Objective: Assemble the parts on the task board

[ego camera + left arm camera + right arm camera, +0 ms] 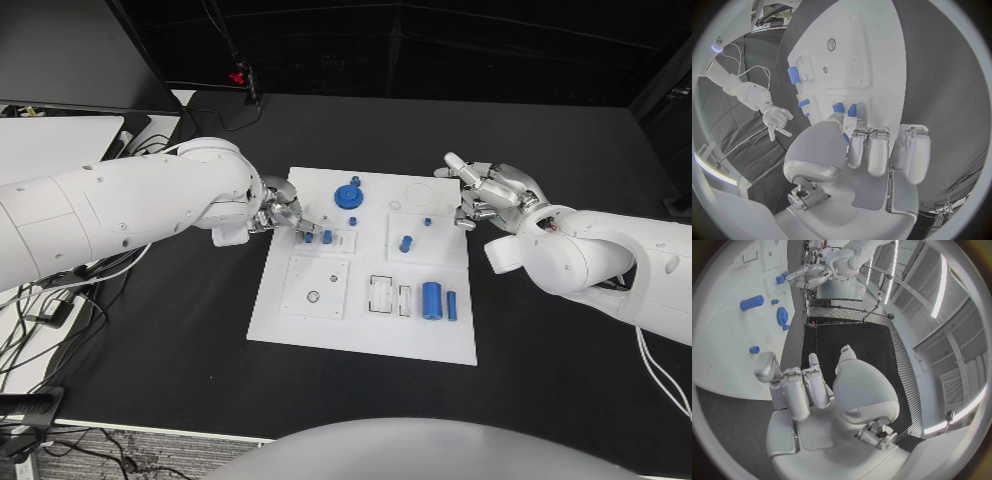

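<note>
Blue pegs (317,237) stand upright in task board (361,330) sockets, right at your left hand (278,216) fingertips (857,150); long axis vertical. Fingers curled toward pegs; firm hold or mere touch, cannot tell. Blue gear (348,195) just beyond, farther in. Your right hand (492,195) hovers off board's opposite edge, fingers apart, holding nothing; left is nearer.
</note>
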Tool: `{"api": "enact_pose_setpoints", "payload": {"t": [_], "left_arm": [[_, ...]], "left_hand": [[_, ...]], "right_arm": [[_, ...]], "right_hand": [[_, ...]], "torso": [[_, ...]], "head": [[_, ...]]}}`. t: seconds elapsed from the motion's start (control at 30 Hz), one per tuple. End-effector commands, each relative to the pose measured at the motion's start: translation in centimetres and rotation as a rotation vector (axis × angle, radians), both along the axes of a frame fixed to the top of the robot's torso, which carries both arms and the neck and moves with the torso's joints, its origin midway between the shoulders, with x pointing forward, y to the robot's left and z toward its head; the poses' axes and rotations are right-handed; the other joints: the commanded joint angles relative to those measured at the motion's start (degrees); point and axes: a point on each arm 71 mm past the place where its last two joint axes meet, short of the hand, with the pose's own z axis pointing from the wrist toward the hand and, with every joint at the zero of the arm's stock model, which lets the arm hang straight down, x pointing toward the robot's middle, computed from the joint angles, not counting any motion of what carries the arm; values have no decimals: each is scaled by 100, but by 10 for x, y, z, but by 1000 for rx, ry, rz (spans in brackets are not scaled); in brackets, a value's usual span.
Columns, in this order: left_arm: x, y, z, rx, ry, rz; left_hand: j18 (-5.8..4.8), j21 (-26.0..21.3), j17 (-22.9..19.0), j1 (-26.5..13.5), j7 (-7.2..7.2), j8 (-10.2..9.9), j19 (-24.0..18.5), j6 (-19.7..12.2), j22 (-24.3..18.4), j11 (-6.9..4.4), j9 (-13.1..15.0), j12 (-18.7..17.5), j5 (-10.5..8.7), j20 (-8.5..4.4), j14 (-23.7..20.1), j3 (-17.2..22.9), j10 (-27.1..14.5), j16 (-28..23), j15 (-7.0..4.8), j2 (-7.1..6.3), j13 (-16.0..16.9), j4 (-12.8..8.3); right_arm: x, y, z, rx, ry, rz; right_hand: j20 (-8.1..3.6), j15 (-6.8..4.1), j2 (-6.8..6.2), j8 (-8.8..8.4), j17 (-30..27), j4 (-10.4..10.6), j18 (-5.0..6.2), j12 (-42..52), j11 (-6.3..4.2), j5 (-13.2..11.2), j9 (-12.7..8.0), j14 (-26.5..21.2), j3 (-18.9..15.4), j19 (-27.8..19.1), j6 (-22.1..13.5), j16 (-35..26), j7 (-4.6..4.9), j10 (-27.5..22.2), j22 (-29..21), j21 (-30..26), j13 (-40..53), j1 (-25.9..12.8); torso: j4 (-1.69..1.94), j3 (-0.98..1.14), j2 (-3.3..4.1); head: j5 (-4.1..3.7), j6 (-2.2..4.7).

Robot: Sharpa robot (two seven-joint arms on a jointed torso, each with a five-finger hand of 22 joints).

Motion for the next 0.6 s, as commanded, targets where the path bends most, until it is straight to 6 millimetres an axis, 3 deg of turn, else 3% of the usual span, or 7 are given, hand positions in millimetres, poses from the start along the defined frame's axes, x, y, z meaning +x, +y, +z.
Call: {"api": "enact_pose_setpoints", "payload": {"t": [0.03,0.17,0.3,0.43,0.6], "left_arm": [[-1,3,-5,-13,-28,14],[0,6,-1,-79,-92,24],[1,10,6,-152,-167,33],[2,14,15,-233,-252,41],[3,14,30,-400,-392,57]], "left_hand": [[-37,18,1510,-217,34,65,597,-38,1509,49,11,20,-362,33,602,-178,597,5,45,-9,1506,-6],[-37,18,1510,-510,55,181,597,-97,1509,69,75,20,-964,47,602,-467,597,5,61,22,1506,-8],[-37,18,1510,-671,70,270,597,-166,1509,84,120,20,-1271,60,602,-711,597,5,74,11,1506,-11],[-37,18,1510,-738,76,304,597,-194,1509,88,131,20,-1378,65,602,-825,597,5,78,-3,1506,-10],[-37,18,1510,-605,90,328,597,-292,1509,97,125,20,-1380,74,602,-912,597,5,86,-12,1506,-22]], "right_arm": [[0,1,1,6,-6,6],[0,1,1,6,-6,5],[0,1,1,6,-7,5],[1,1,1,5,-7,4],[1,0,1,5,-7,4]], "right_hand": [[-12,36,16,30,1103,8,17,-33,10,19,-5,207,-32,-38,-37,36,543,-45,643,26,817,-46],[-12,36,16,30,1103,8,17,-33,10,19,-5,207,-32,-38,-37,36,543,-45,643,26,817,-46],[-12,36,16,30,1103,8,17,-33,10,19,-5,207,-32,-38,-37,36,543,-45,643,26,817,-46],[-12,36,16,30,1103,8,17,-33,10,19,-5,207,-32,-38,-37,36,543,-45,643,26,817,-46],[-12,36,16,30,1103,8,17,-33,10,19,-5,207,-32,-38,-37,36,543,-45,643,26,817,-46]], "torso": [[3,0,1],[3,-1,-2],[5,0,-3],[11,-1,-2],[6,-2,3]], "head": [[4,11],[5,19],[-4,24],[-17,33],[-27,50]]}}
